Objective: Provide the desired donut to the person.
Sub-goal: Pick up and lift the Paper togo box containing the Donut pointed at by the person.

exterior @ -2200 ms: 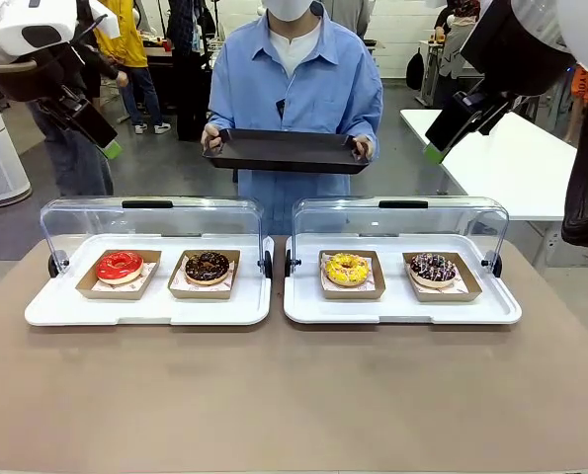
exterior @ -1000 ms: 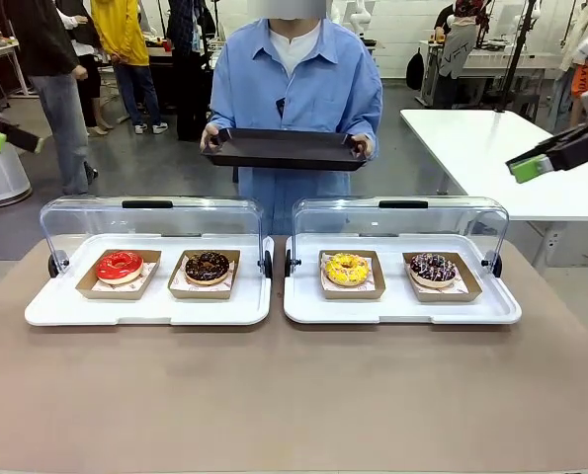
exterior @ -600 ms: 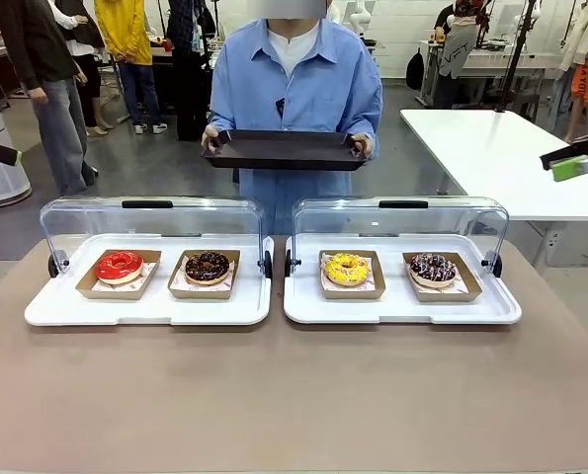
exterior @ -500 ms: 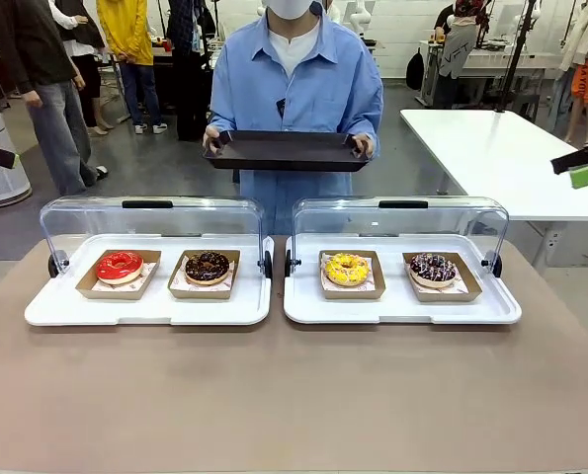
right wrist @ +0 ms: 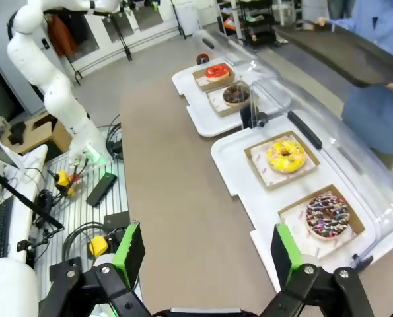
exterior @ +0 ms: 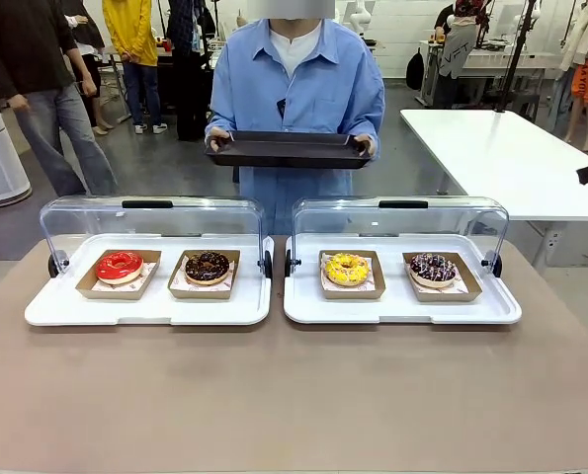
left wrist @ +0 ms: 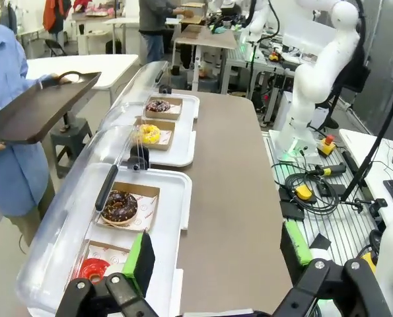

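Left claw point(left wrist: 217, 254) and right claw point(right wrist: 207, 254) both spread wide and empty, aloft at opposite sides.

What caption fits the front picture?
Person in light-blue shirt holds black rectangular tray behind four donuts in two clear-lidded white cases.

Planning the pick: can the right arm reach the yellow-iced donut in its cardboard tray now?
Probably yes: the clear domed lid stands rolled back, so the yellow-iced donut lies uncovered before the open right gripper.
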`<state>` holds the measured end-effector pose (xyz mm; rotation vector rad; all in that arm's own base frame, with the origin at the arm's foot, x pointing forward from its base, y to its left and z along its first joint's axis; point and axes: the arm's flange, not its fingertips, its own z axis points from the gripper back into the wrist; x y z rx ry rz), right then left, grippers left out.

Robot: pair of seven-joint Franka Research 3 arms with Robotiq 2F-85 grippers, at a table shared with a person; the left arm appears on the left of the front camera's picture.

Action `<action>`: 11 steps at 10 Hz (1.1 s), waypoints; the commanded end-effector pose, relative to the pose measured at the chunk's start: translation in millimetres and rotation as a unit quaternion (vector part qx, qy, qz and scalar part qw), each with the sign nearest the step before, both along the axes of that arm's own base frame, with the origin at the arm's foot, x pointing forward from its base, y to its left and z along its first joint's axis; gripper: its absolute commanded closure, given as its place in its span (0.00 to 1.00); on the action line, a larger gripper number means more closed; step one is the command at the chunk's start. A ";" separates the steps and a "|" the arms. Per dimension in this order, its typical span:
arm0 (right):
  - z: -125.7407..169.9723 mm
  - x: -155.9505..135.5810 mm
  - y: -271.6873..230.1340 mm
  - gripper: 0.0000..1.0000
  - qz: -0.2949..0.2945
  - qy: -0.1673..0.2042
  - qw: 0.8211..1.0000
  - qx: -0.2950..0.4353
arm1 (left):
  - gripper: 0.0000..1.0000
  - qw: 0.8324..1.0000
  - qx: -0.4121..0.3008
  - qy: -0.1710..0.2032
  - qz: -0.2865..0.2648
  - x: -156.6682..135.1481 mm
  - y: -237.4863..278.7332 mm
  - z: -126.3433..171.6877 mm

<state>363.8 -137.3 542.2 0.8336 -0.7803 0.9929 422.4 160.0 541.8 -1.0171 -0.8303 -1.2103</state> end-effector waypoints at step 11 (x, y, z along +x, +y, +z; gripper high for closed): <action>15.3 -4.3 -2.5 0.00 -0.004 -0.020 0.999 0.040 | 0.00 1.000 -0.001 -0.007 -0.007 -1.2 4.8 -5.4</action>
